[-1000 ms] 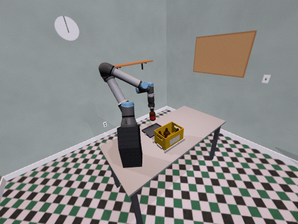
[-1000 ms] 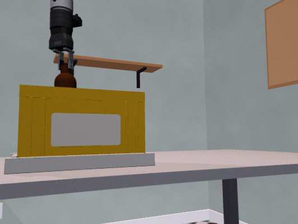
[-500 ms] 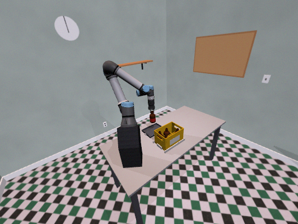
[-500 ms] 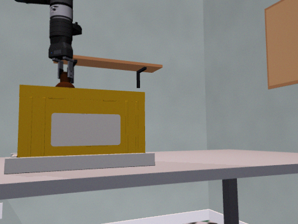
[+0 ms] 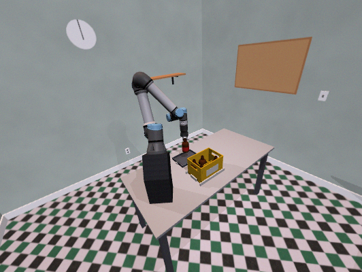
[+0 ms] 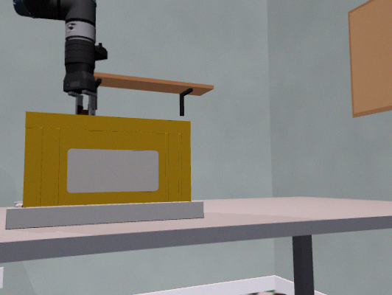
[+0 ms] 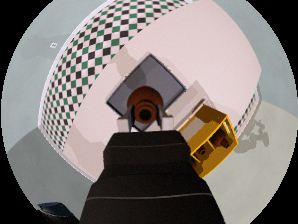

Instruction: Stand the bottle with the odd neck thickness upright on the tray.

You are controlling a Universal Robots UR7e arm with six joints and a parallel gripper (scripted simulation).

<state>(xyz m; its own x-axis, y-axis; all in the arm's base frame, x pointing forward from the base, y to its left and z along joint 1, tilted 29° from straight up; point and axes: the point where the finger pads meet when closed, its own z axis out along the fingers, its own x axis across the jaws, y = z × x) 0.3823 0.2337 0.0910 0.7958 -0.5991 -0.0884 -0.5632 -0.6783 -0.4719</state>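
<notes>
Yellow crate (image 5: pixel 205 171) (image 6: pixel 110 138) (image 7: pixel 223 161) stands beside the tray (image 5: pixel 179 160) (image 7: pixel 167 80), blocking the held bottle's (image 5: pixel 185 146) (image 7: pixel 145 100) lower part.

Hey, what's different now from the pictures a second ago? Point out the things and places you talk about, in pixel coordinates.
The gripper (image 5: pixel 184 137) (image 6: pixel 86 110) (image 7: pixel 145 111) and the bottle it holds (image 5: pixel 185 146) (image 7: pixel 145 102) came down toward the tray (image 5: pixel 180 161) (image 7: pixel 167 80). Behind the crate (image 5: pixel 201 175) (image 6: pixel 110 140) (image 7: pixel 220 162), more of the bottle is hidden now. Nothing was let go or newly grabbed. The crate and tray stayed put.
</notes>
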